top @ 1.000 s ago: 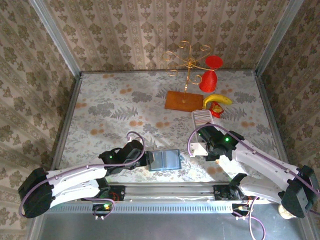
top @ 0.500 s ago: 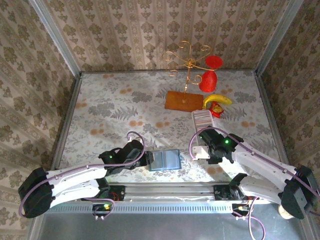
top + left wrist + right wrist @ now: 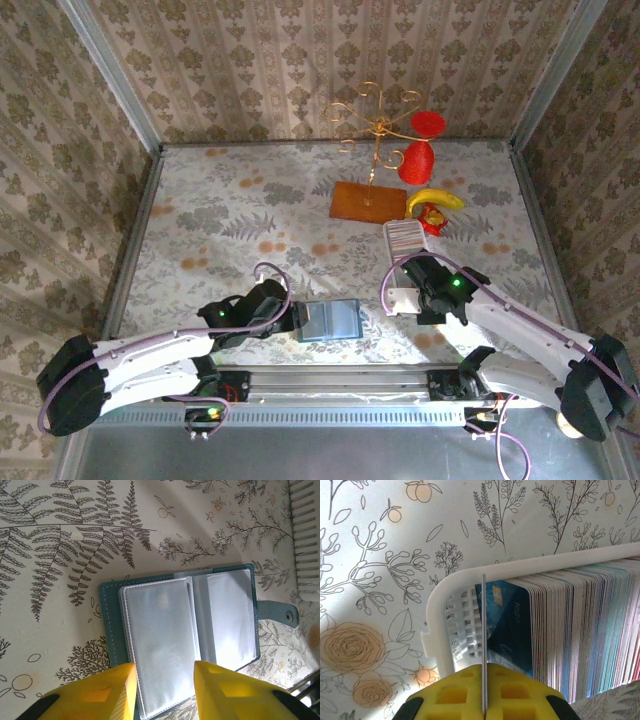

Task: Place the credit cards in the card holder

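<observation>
The teal card holder (image 3: 165, 625) is lying open and flat on the table (image 3: 220, 220), right by the near edge around the middle, clear sleeves facing up and its snap tab sticking out to one side. The left hand (image 3: 162, 675) sits at the holder's left end with its yellow fingers a moderate way apart and one of the sleeve panels showing between them. Honestly can't tell if they're pressing on it or just above it. Over on the right half of the table, the right hand (image 3: 483, 680) is pinched all the way down on a single thin credit card (image 3: 483, 620), seen edge-on as a pale line. That card stands at the rounded end of the white slotted tray (image 3: 437, 625), just beside a blue card (image 3: 512, 625) that fronts the tightly packed row of cards (image 3: 580, 630). Beyond the tray sit a banana (image 3: 435, 199) and an orange-brown board (image 3: 362, 201)
</observation>
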